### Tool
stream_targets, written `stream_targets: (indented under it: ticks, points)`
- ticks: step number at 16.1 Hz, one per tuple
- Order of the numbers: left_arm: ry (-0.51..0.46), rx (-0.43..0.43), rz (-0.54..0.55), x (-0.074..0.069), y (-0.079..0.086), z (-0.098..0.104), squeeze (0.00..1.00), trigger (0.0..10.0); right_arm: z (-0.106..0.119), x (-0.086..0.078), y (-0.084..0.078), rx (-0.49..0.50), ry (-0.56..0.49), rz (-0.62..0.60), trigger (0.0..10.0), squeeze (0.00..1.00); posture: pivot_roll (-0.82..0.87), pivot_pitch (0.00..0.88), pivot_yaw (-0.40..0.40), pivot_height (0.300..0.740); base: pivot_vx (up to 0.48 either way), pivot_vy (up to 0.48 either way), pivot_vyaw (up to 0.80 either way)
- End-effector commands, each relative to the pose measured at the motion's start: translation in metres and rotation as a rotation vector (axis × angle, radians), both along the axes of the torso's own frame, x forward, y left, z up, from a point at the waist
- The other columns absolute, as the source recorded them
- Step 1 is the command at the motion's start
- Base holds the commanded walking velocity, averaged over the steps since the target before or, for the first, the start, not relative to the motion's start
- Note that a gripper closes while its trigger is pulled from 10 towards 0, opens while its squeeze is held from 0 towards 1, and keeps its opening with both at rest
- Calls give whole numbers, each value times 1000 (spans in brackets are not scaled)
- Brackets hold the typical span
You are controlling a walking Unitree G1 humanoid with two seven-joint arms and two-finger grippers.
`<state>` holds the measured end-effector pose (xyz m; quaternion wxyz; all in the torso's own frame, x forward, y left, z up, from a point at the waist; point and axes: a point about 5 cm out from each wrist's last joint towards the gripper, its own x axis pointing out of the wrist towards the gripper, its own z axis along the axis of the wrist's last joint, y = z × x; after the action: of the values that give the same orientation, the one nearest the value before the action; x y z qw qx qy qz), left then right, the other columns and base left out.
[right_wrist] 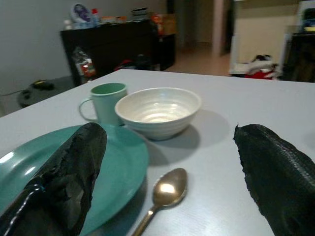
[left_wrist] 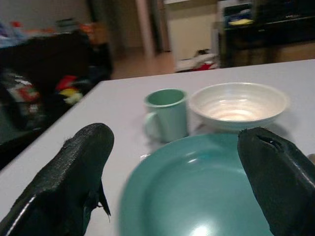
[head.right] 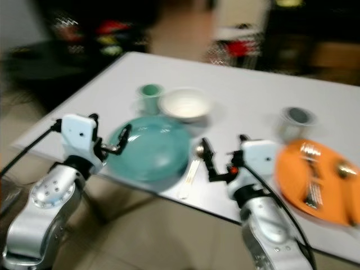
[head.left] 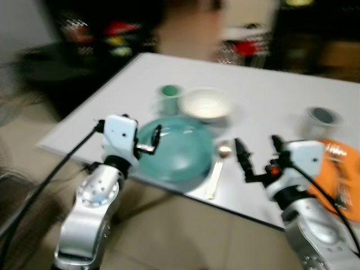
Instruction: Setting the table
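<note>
Grippers, two, both with fingers spread apart and nothing between them. Left gripper (head.left: pixel 155 139) hovers at the near left rim of the teal plate (head.left: pixel 175 149); its wrist view looks between the two black fingers (left_wrist: pixel 74 182) across the plate's glossy surface. Right gripper (head.left: pixel 260 153) hangs over the near table edge, just right of the spoon (head.left: pixel 218 171), fingers pointing toward the far side.

Place setting, on white table (head.left: pixel 270 101):
- Teal plate, near edge, flat.
- Spoon, just right of the plate, bowl end away from the robot, handle toward the table edge. The right wrist view shows its shiny bowl (right_wrist: pixel 169 187) beside the plate rim; the head views give only a pale blur.
- Green mug (left_wrist: pixel 167 114), upright, behind the plate, handle visible on its side in both wrist views.
- White bowl (right_wrist: pixel 158 111), upright, just beside the mug, ribbed inside as seen from the wrists.

Second setting, seen from the head views: orange plate (head.right: pixel 292 169) at the robot's right with cutlery (head.right: pixel 313 185) lying on it, type unclear from blur; a grey cup (head.right: pixel 296 121) behind it.

Background: dark furniture, blurred.
</note>
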<state>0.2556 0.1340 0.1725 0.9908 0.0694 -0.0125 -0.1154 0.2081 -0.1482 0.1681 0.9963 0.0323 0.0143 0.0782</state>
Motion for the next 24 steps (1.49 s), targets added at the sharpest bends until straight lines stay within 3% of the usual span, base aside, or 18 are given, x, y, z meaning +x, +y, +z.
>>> stream_targets:
  ticks: [1, 7, 12, 17, 24]
  points:
    - [4, 30, 40, 0, 8, -3, 0, 10000, 1, 2, 3, 13, -12, 14, 10000, 1000, 21, 0, 5, 740, 0, 0, 800]
    - [-9, 38, 78, -5, 16, -4, 0, 10000, -7, 8, 8, 39, 4, 26, 10000, 1000, 65, 0, -18, 740, 0, 0, 800]
    - [9, 52, 56, -7, 15, -7, 0, 10000, -14, 6, 6, -24, 24, 22, 10000, 1000, 60, 0, -3, 740, 0, 0, 800]
    - [0, 49, 33, -4, 12, -6, 0, 10000, -15, 7, 12, 73, 42, 20, 10000, 1000, 51, 0, 8, 740, 0, 0, 800]
    - [-9, -5, 37, 6, 8, 1, 0, 10000, -18, 11, 17, 52, 37, 61, 10000, 1000, 45, 0, 3, 740, 0, 0, 800]
